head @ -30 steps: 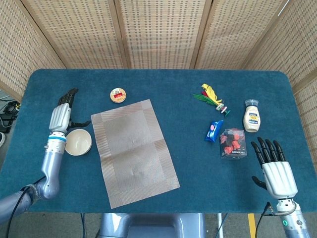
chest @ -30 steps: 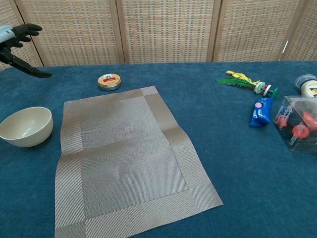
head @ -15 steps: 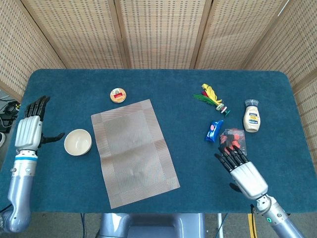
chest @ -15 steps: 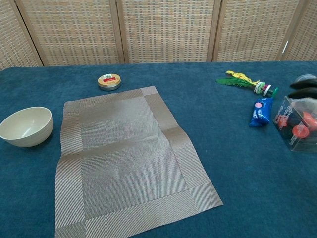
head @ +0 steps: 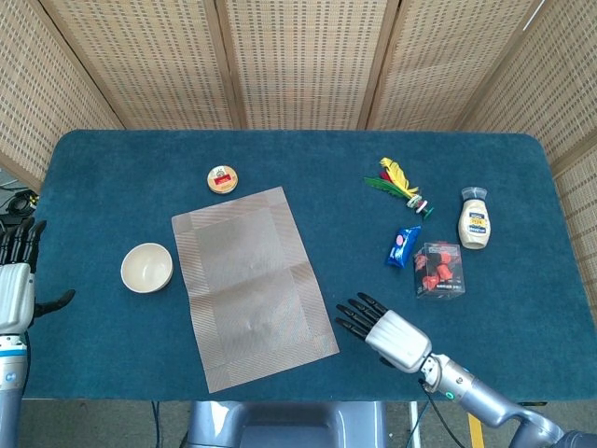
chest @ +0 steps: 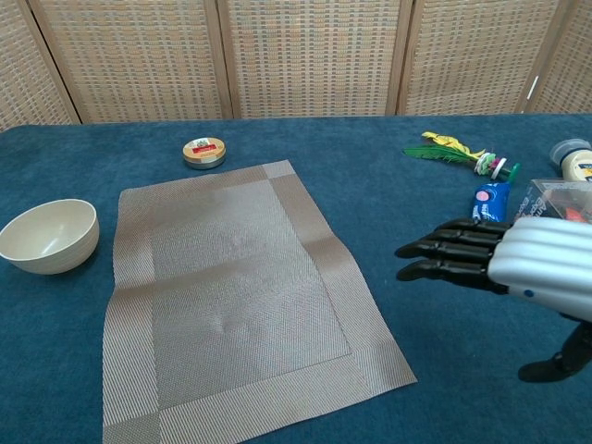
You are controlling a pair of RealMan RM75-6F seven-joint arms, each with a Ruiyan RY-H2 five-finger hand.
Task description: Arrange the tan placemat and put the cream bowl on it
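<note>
on the blue desk [head: 308, 159] the tan placemat [head: 252, 284] lies skewed, cream bowl [head: 146, 267] just left of it; my right robot hand [head: 382, 327], fingers spread and empty, nears its corner and i risk rucking it into the bowl.

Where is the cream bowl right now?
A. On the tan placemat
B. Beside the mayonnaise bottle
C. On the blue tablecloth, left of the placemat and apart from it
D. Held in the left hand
C. The cream bowl stands upright on the blue cloth with a gap between it and the tan placemat; the left hand is at the table's edge, open and clear of it.
</note>
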